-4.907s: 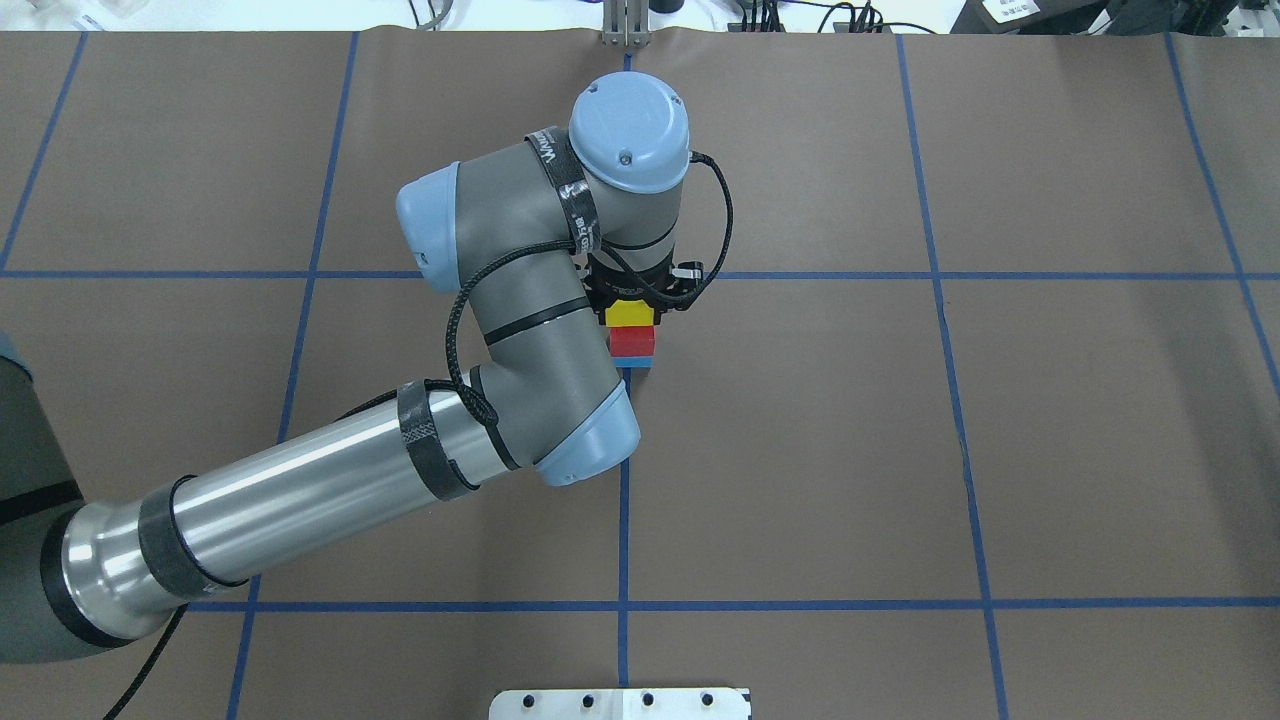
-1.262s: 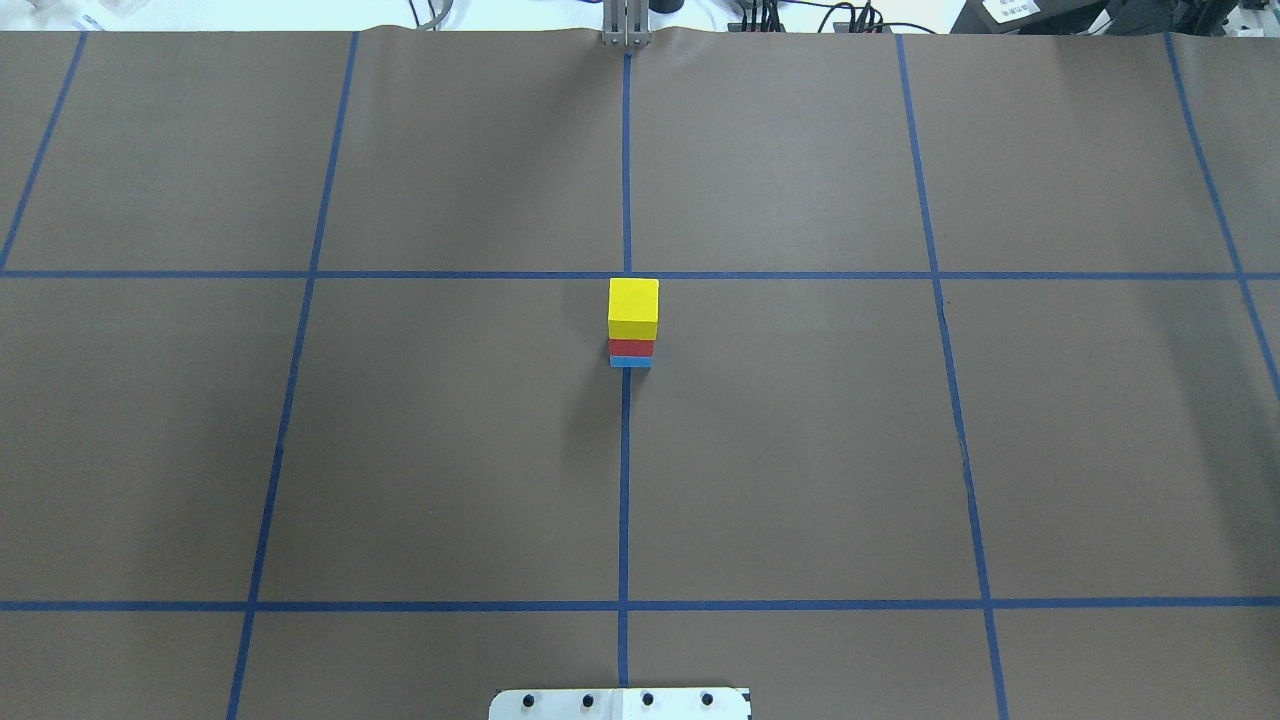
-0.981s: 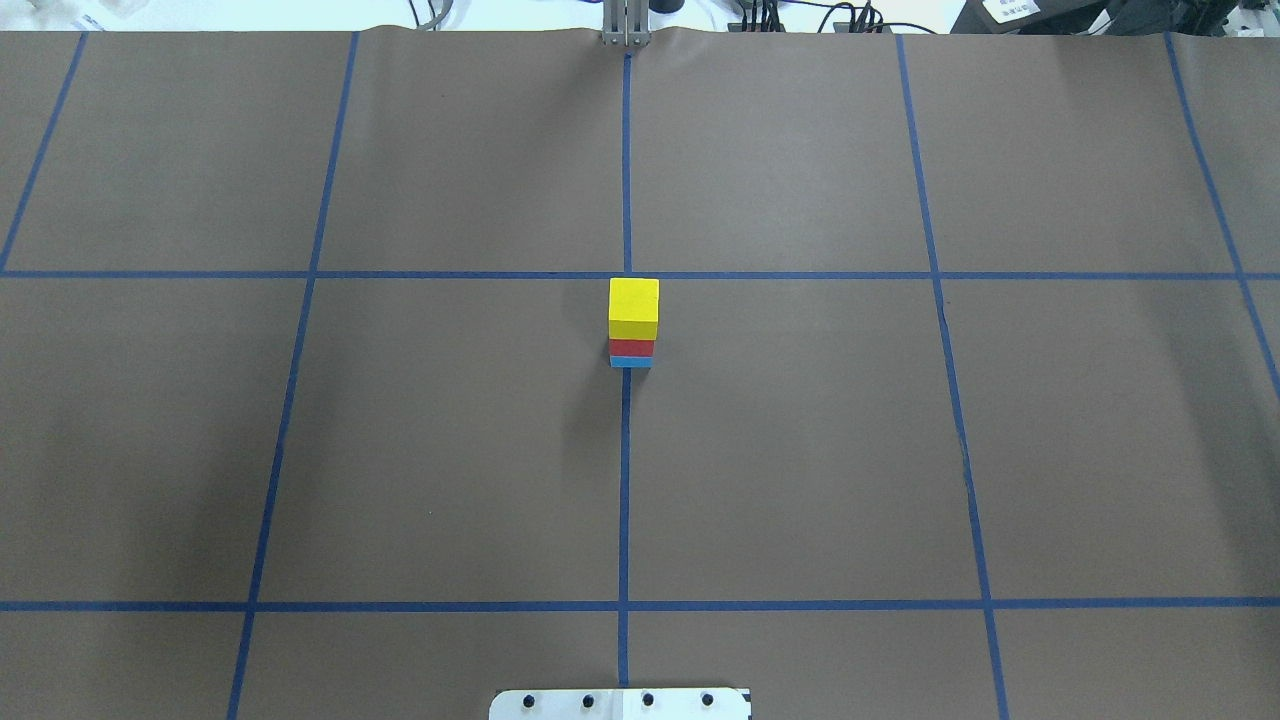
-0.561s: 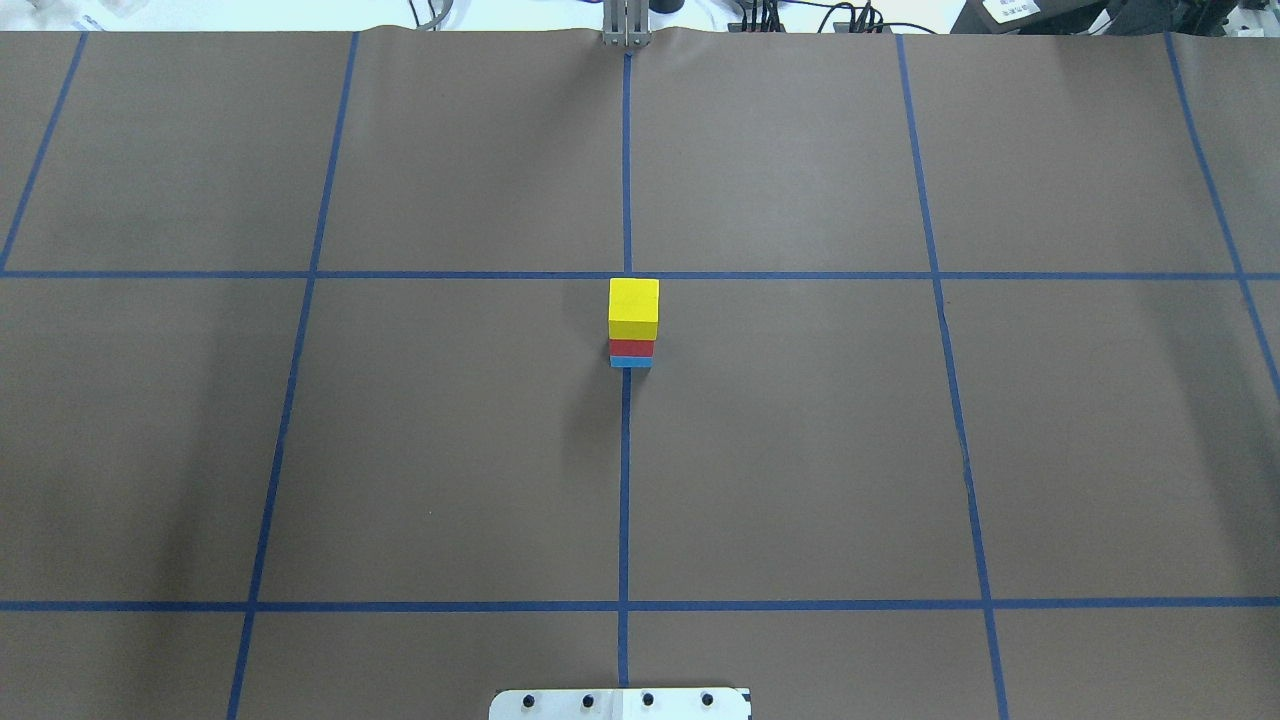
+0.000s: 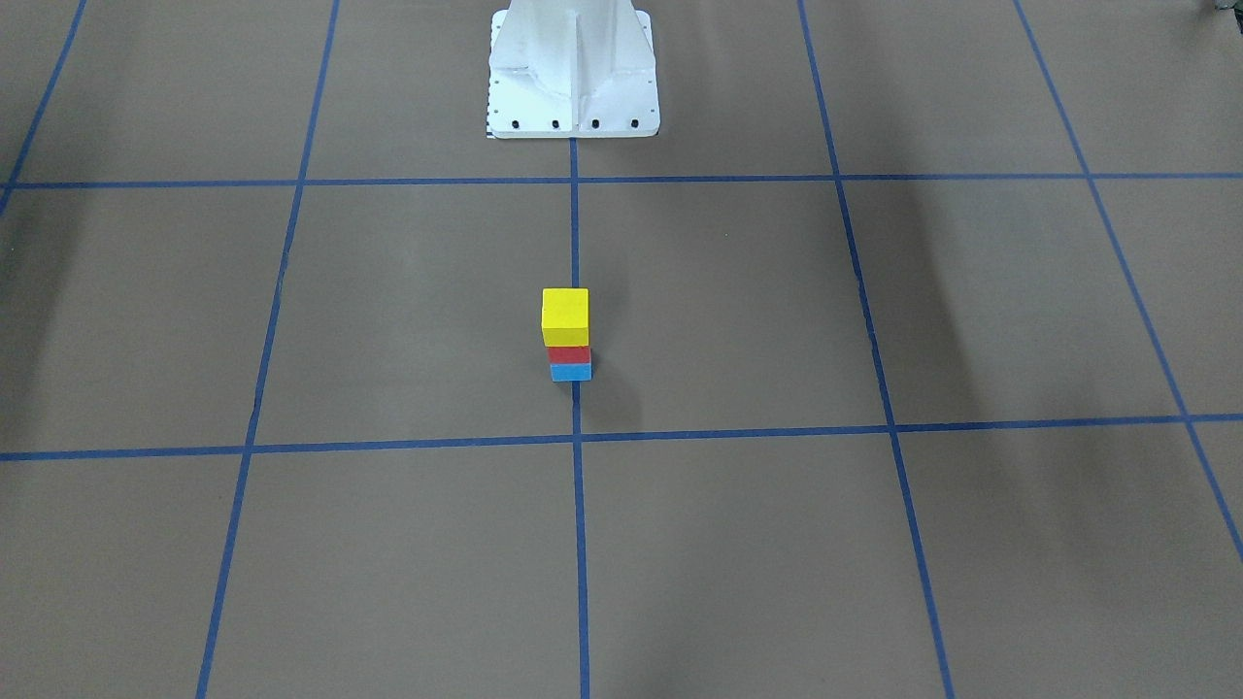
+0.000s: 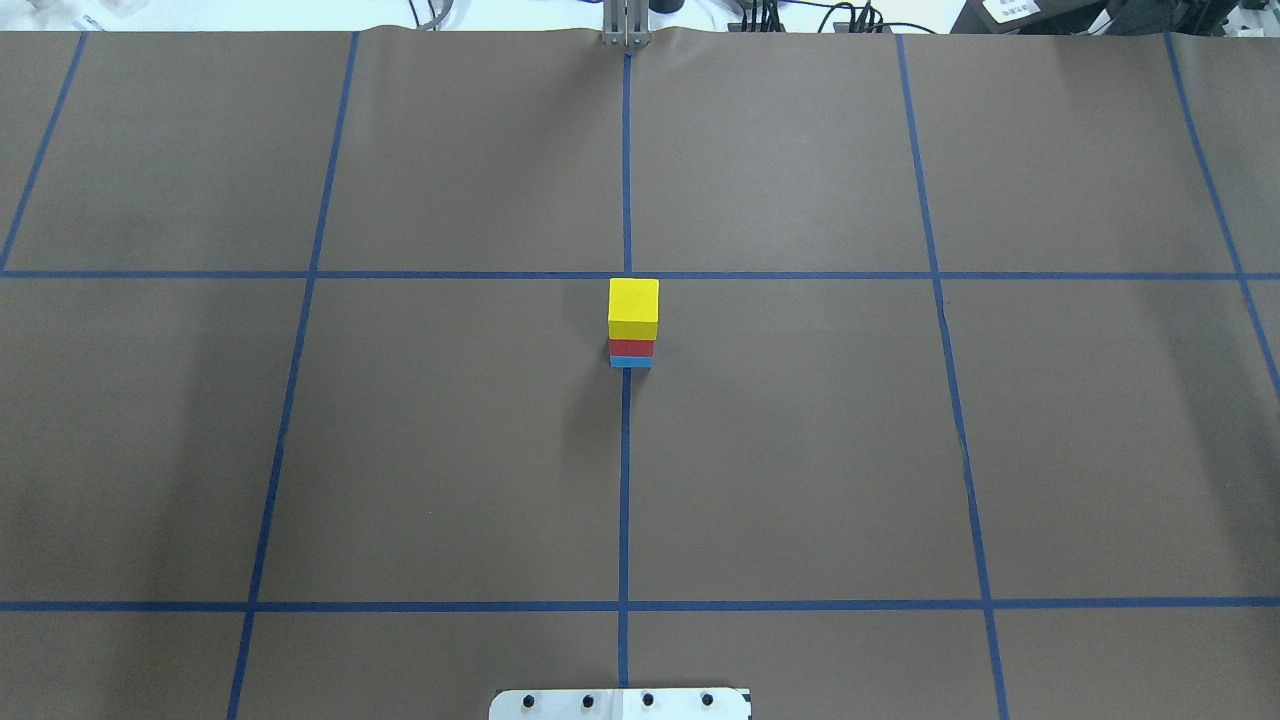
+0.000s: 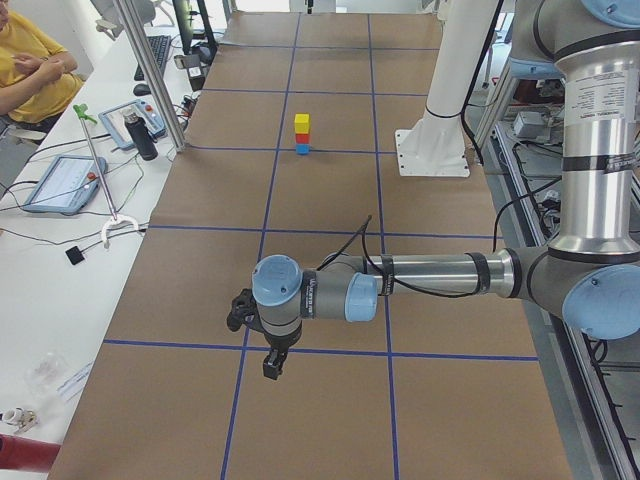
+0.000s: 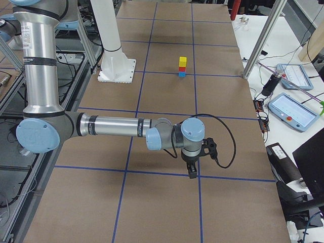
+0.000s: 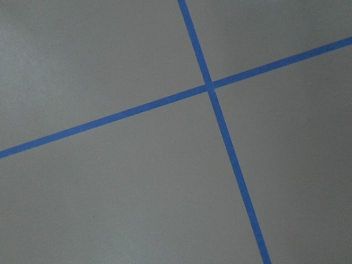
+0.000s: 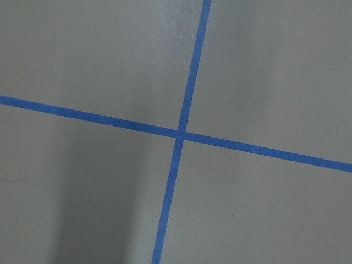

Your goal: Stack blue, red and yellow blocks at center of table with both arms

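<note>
A yellow block (image 6: pixel 633 300) sits on a red block (image 6: pixel 631 348), which sits on a blue block (image 6: pixel 630 362), as one upright stack at the table's centre. The stack also shows in the front view (image 5: pixel 565 316). Neither arm is in the overhead or front view. In the exterior left view my left gripper (image 7: pixel 270 365) hangs low over the table, far from the stack (image 7: pixel 301 135). In the exterior right view my right gripper (image 8: pixel 192 172) does the same. Both are open. Both wrist views show only brown paper and blue tape.
The white robot base (image 5: pixel 573 68) stands at the table's near edge (image 6: pixel 620 703). Blue tape lines grid the brown paper. Tablets (image 7: pixel 62 182) and metal posts (image 7: pixel 150 70) stand along the operators' side, where a person (image 7: pixel 30 60) sits.
About five seconds ago my left gripper was at the yellow block on the stack; the arm has since left the overhead view. The stack has not moved in the last second.
</note>
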